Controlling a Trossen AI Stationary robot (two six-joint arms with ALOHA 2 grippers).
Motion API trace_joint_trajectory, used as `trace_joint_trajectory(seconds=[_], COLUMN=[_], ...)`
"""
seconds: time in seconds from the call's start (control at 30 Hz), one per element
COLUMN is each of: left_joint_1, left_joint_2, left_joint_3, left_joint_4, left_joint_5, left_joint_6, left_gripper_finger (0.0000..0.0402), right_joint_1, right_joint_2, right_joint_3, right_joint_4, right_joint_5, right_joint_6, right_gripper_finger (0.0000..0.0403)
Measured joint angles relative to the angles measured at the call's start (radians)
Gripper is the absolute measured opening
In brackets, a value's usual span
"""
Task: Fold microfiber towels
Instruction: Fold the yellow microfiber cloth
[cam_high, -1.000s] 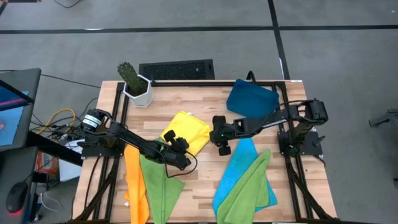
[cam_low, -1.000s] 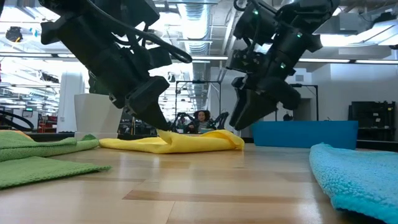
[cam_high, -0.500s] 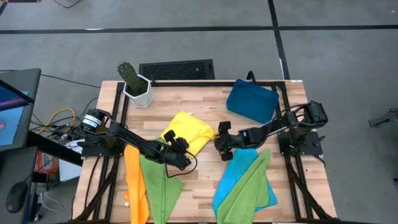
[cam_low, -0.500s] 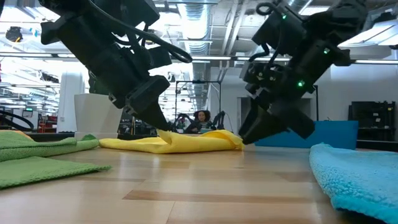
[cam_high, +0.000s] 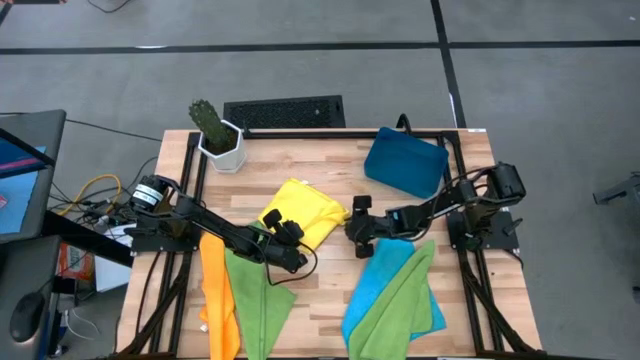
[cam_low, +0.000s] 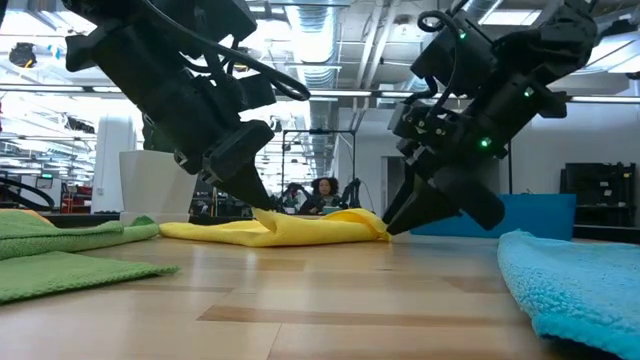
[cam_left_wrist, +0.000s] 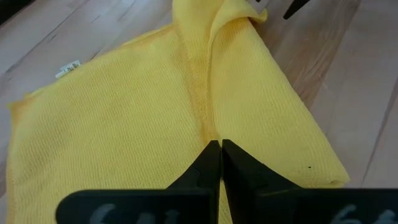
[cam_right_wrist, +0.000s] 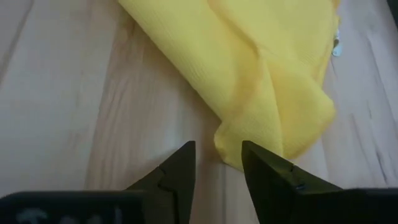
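The yellow towel (cam_high: 305, 208) lies crumpled on the wooden table, mid-left. My left gripper (cam_high: 276, 222) is shut, its tips down on the towel's near-left part (cam_left_wrist: 205, 118). My right gripper (cam_high: 348, 226) stands open and low at the towel's right-hand corner (cam_right_wrist: 249, 149), one finger (cam_right_wrist: 183, 163) on bare wood, the other (cam_right_wrist: 264, 168) beside the folded corner. An orange towel (cam_high: 218, 300) and a green towel (cam_high: 258, 300) lie at the near left. A blue towel (cam_high: 385, 275) and a second green towel (cam_high: 398, 305) lie at the near right. My left gripper sets its shut fingertips (cam_low: 263, 207) on the yellow towel's top, slanting down from the near left. A crease (cam_left_wrist: 198, 93) runs away from the tips. Whether any cloth is nipped between them I cannot tell. My right gripper reaches the towel's corner (cam_low: 380, 226); whether it touches I cannot tell.
A dark-blue tray (cam_high: 405, 162) sits at the far right and a potted cactus (cam_high: 218, 135) at the far left corner. A keyboard (cam_high: 285, 110) lies beyond the far edge. Bare wood (cam_high: 330, 290) shows between the two piles. A person (cam_low: 323, 190) sits far behind.
My right gripper has come down toward the table and tipped to a flatter slant, ending with its tips at the yellow towel's right-hand corner. The towel has kept its shape.
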Motion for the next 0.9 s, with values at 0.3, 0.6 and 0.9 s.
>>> trace_joint_trajectory(seconds=[0.3,0.6,0.9], left_joint_1=[0.0,0.0,0.0], left_joint_2=[0.0,0.0,0.0], left_joint_3=[0.0,0.0,0.0], left_joint_4=[0.0,0.0,0.0], left_joint_5=[0.0,0.0,0.0], left_joint_6=[0.0,0.0,0.0], left_gripper_finger=[0.0,0.0,0.0], right_joint_1=[-0.008,-0.001,-0.007], right_joint_2=[0.006,0.05,0.002], right_joint_3=[0.0,0.003,0.003], right_joint_4=[0.015,0.039,0.04], right_joint_5=[-0.003,0.023,0.071], right_joint_6=[-0.007,-0.015,-0.081], right_gripper_finger=[0.0126,0.0079,0.0019])
